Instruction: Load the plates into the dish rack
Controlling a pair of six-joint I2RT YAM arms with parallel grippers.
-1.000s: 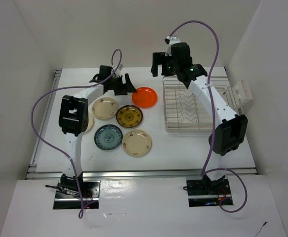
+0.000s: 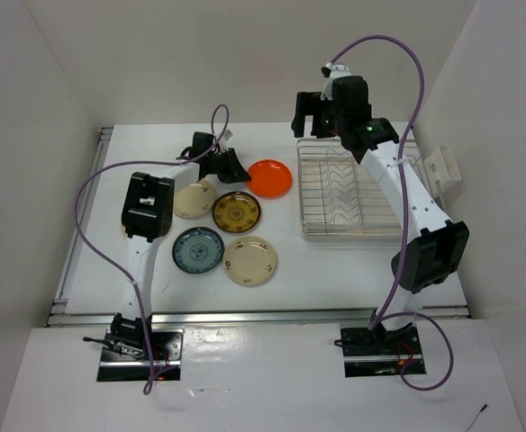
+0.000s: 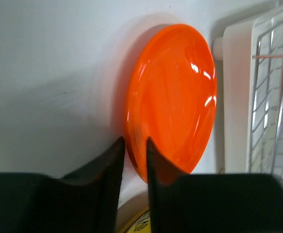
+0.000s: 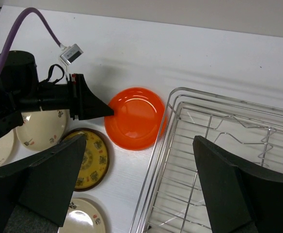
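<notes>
Now, left claw (image 3: 134,145): clenched on the orange plate (image 3: 173,97) rim.
right claw (image 4: 139,141): spread wide (idle above the rack (image 4: 219,121)).
lift: raise slowly, rim seated deep, clear the rack wall.

No text, label, brand, number or sign can be read.

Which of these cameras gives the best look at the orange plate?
The left wrist view. The orange plate fills the middle of the picture, glossy, with its rim between the left gripper's fingertips. The right wrist view shows the whole plate from above, smaller, beside the dish rack. The top view shows it smallest.
</notes>
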